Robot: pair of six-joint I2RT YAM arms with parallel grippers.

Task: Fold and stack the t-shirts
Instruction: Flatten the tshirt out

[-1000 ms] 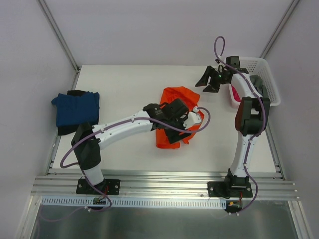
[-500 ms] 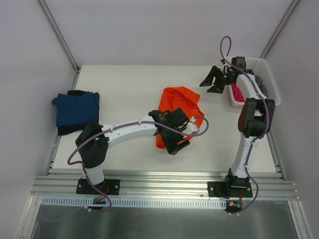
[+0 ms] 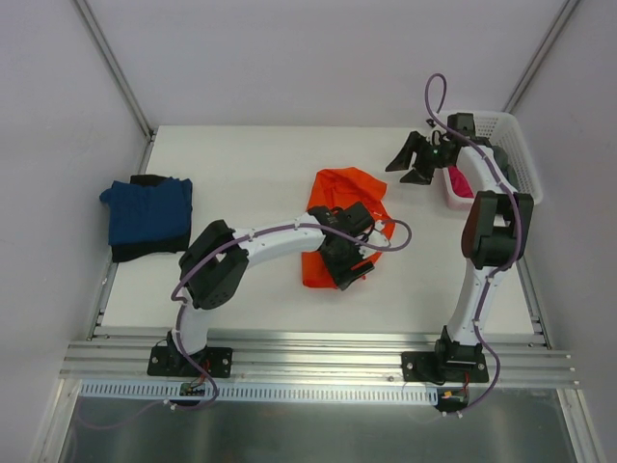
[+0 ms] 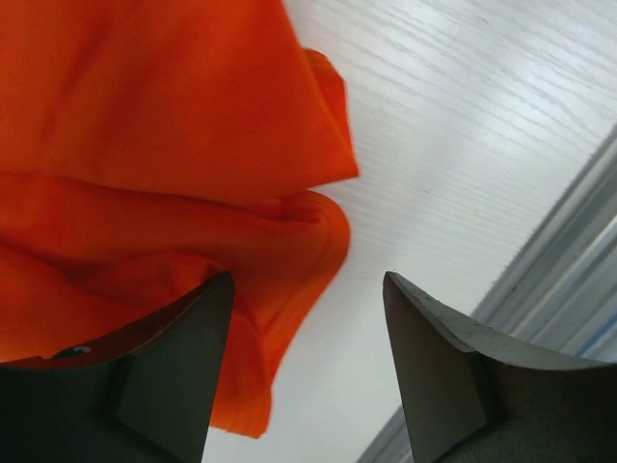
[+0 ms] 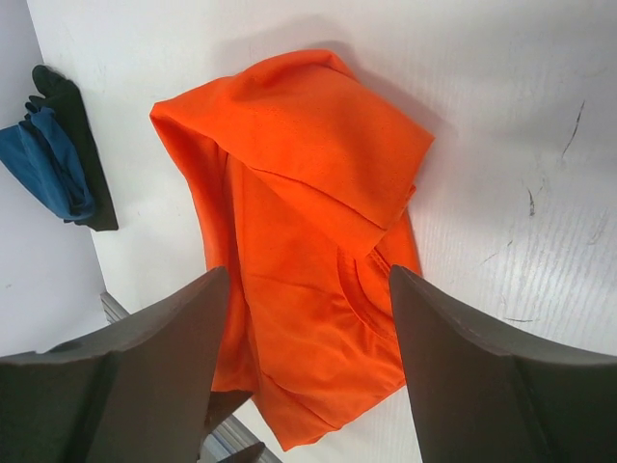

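A bright orange t-shirt [image 3: 339, 198] lies crumpled in the middle of the white table [image 3: 241, 159]. My left gripper [image 3: 355, 265] hangs open low over its near right edge. In the left wrist view the gripper [image 4: 308, 280] has one finger [image 4: 174, 371] over the orange cloth [image 4: 164, 135] and the other over bare table. My right gripper [image 3: 407, 166] is open and empty, held up beside the basket; its wrist view looks down between the fingers [image 5: 308, 270] at the orange t-shirt [image 5: 308, 212]. A folded dark blue t-shirt [image 3: 147, 210] lies on a black one at the far left.
A white lattice basket [image 3: 516, 145] stands at the back right with a magenta shirt [image 3: 461, 181] in it. An aluminium rail [image 4: 569, 251] runs along the table's near edge, close to my left gripper. The folded stack [image 5: 53, 159] shows at the left of the right wrist view.
My left arm has bent further, its elbow swinging right, and its gripper has come nearer and lower over the shirt's near edge. The right gripper shifted slightly right.
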